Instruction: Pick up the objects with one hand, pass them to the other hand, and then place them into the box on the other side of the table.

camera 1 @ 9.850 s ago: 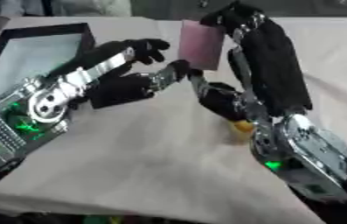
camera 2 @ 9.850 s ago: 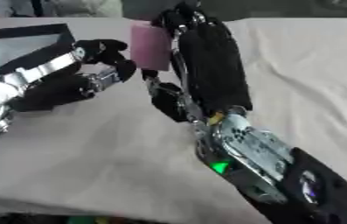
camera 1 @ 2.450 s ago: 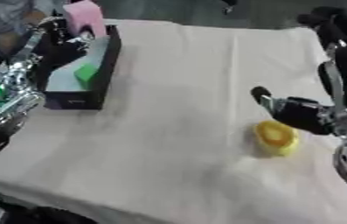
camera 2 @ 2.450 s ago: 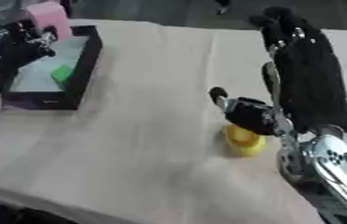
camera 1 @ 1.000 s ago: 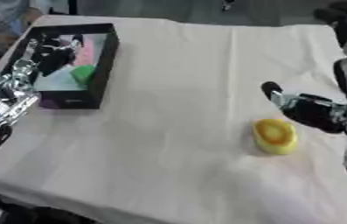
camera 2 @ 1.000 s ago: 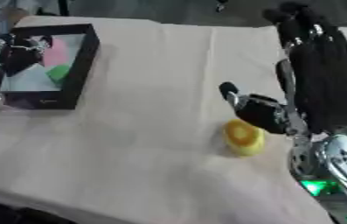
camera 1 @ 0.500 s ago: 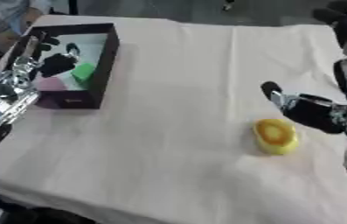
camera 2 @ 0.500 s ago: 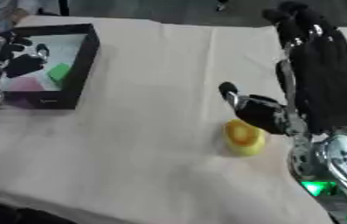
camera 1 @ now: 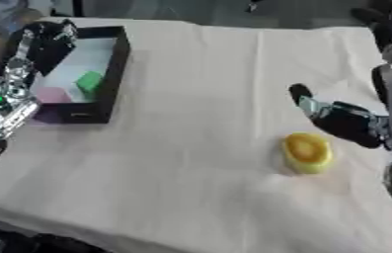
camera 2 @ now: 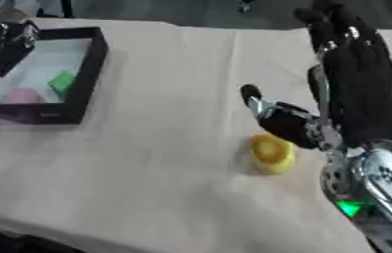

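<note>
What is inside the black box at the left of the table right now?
The black rectangular box holds a green block and a pink block on its pale floor. The robot's left hand hangs over the far left corner, so whatever lies under it cannot be seen.

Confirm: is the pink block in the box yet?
Yes, in: the pink block lies on the box floor beside the green block.

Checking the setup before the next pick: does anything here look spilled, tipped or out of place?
Nothing stands out. The pink block and green block lie inside the black box, and the yellow object sits on the table near the right robot hand, which is open.
</note>
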Controlling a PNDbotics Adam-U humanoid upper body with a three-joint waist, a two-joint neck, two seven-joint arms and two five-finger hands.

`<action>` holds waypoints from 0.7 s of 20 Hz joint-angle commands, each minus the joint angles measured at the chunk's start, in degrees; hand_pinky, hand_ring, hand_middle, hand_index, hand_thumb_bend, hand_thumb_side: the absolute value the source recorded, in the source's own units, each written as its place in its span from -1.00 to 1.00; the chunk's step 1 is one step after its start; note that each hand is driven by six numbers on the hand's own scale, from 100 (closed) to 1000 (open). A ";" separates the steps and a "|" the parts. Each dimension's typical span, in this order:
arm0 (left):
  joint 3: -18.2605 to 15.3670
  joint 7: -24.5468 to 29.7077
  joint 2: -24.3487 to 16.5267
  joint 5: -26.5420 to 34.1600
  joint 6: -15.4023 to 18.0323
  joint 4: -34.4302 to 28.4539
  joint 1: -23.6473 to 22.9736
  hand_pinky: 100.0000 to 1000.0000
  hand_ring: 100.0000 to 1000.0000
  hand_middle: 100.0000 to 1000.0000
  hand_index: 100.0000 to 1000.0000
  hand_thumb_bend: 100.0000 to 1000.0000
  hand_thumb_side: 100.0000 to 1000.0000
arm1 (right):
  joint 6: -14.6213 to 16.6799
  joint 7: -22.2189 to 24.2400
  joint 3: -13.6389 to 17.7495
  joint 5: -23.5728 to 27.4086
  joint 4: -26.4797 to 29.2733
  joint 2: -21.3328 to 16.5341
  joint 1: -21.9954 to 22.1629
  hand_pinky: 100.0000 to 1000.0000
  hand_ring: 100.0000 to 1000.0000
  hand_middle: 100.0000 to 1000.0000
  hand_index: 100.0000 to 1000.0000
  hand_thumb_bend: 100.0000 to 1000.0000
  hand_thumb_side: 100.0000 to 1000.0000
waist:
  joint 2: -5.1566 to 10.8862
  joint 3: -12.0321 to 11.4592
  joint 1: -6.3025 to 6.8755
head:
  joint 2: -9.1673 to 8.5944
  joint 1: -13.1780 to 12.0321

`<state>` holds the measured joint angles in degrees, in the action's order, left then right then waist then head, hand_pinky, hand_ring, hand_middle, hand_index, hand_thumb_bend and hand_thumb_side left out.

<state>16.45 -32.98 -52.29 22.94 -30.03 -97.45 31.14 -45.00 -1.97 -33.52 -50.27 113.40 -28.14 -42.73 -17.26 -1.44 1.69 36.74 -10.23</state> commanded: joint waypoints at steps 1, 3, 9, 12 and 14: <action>-0.96 -2.55 -1.88 3.88 -4.23 -4.65 0.23 1.00 0.64 0.59 0.65 -1.00 0.65 | -5.68 7.21 2.35 4.58 1.19 -1.70 0.16 0.66 0.76 0.76 0.71 -0.48 0.05 | 1.55 0.02 -0.31 | 0.51 1.29; -1.38 1.80 -2.09 6.88 -0.77 -6.33 0.06 1.00 0.66 0.59 0.65 -1.00 0.69 | -6.67 12.17 4.76 9.64 0.81 -2.26 1.06 0.65 0.76 0.76 0.71 -0.38 0.07 | 1.68 0.14 -0.34 | 0.68 2.15; -1.85 8.62 -2.83 10.54 3.42 -8.45 -0.54 1.00 0.67 0.59 0.62 -1.00 0.74 | -6.96 14.35 7.84 21.52 -3.27 -2.97 1.50 0.61 0.75 0.75 0.69 -0.20 0.04 | 1.98 0.42 -0.36 | 1.28 4.56; -2.17 9.76 -3.09 10.30 3.79 -9.30 -0.74 1.00 0.68 0.56 0.55 -1.00 0.61 | -6.97 12.33 7.58 26.57 -5.72 -3.35 1.22 0.62 0.76 0.75 0.68 -0.14 -0.01 | 2.14 0.52 -0.42 | 1.53 5.24; -2.25 9.71 -3.32 8.78 3.43 -10.25 -1.08 1.00 0.68 0.57 0.54 -1.00 0.60 | -6.97 11.01 6.90 29.10 -7.65 -3.36 0.73 0.63 0.77 0.75 0.68 -0.08 -0.04 | 2.20 0.57 -0.45 | 1.46 5.42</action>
<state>15.37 -23.56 -53.10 32.33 -26.62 -106.44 29.62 -51.86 9.77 -26.84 -22.96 106.26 -30.13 -41.00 -17.22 -0.82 1.69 38.16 -5.10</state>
